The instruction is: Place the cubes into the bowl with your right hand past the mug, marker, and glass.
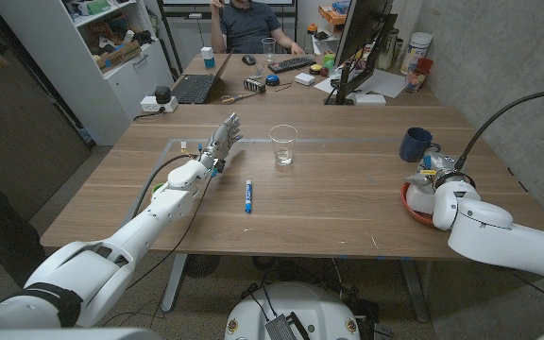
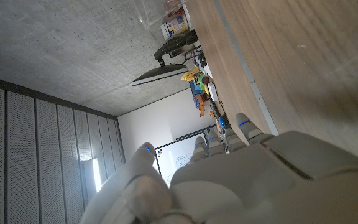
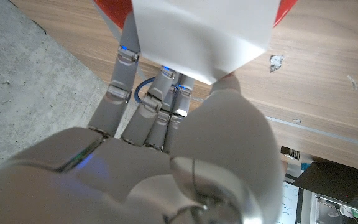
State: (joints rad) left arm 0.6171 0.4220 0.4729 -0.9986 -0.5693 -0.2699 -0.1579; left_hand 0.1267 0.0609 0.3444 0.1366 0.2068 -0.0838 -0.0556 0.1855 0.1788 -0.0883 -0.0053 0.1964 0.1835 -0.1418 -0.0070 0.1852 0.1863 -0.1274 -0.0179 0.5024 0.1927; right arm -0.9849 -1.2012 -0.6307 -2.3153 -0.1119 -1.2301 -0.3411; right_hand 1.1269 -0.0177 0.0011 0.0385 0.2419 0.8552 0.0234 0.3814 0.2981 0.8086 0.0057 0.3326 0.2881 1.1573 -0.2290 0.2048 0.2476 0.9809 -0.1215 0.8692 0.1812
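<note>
Now | right robot hand [image 1: 432, 171] over bowl [image 1: 410, 202], grip unclear | left robot hand [image 1: 223, 138] open

Right hand [image 3: 166, 155] fingers [image 3: 120, 87] reach to white block at red bowl [image 3: 204, 31] over wooden table [image 3: 328, 81].

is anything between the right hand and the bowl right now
A white block stands between them. The right hand is already at the red bowl near the table's right edge, its fingers reaching down at the white block. The mug stands just behind; glass and marker lie off toward mid-table.
</note>
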